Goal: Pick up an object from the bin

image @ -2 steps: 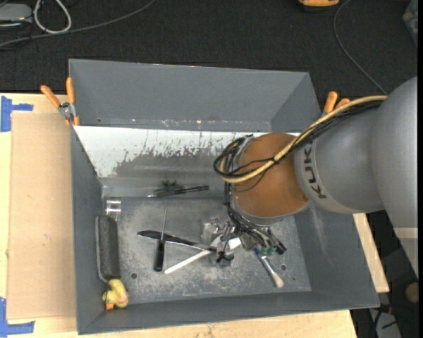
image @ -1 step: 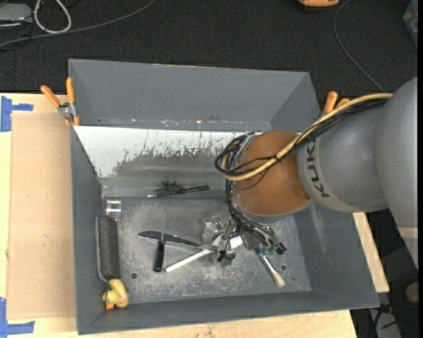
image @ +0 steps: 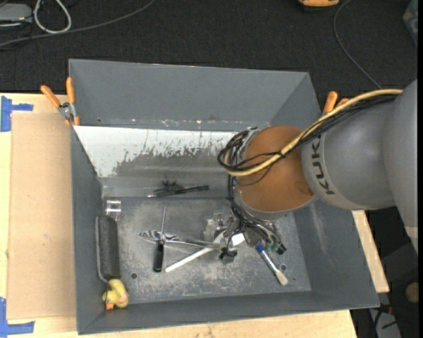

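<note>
Pincer point(image: 229, 243) is seen low in clutter right of centre in the bin point(image: 197, 90), grip state cannot be told; white stick point(image: 189, 260) and blue-tipped paintbrush point(image: 273, 265) are crowded beside it, so a double pick or slip is risked.

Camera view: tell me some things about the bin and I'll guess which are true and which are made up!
1. A yellow toy lies in the lower left corner of the bin. True.
2. The pincer hangs over the yellow toy. False: it is down in the bin's right half, beside a white stick.
3. A long dark bar lies along the left wall. True.
4. The white stick stands upright. False: it lies flat on the floor.
</note>
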Controlling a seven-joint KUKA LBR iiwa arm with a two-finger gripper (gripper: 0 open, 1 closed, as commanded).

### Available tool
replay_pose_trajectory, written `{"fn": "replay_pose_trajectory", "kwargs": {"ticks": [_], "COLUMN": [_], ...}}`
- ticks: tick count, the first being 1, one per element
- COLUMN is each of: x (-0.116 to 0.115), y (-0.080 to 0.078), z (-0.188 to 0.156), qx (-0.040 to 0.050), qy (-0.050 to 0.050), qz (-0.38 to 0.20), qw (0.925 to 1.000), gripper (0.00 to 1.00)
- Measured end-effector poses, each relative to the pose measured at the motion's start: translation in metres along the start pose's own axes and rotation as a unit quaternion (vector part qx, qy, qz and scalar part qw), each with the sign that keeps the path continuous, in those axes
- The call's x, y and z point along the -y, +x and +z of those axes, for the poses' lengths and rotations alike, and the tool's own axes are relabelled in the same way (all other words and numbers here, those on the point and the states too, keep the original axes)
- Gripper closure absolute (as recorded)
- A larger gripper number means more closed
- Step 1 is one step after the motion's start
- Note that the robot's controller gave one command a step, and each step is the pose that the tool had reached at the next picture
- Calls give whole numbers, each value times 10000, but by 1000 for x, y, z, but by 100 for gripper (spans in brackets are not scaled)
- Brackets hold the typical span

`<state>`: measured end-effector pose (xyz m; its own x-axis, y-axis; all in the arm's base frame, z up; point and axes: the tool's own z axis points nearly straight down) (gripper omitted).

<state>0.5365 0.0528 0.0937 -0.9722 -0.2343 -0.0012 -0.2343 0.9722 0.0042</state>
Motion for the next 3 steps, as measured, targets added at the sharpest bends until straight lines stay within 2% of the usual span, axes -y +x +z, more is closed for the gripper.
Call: {"fn": "replay_pose_trajectory", "kwargs": {"ticks": [1,2,3], "x": [0,-1,-1], "y": [0,2,0], "z": [-8,-24,-56], "qx": [6,-34,-1], "qy": [1,-7,-1], "qz": [0,2,3], "qw": [10000,10000,10000], "gripper": [100,100,100]}}
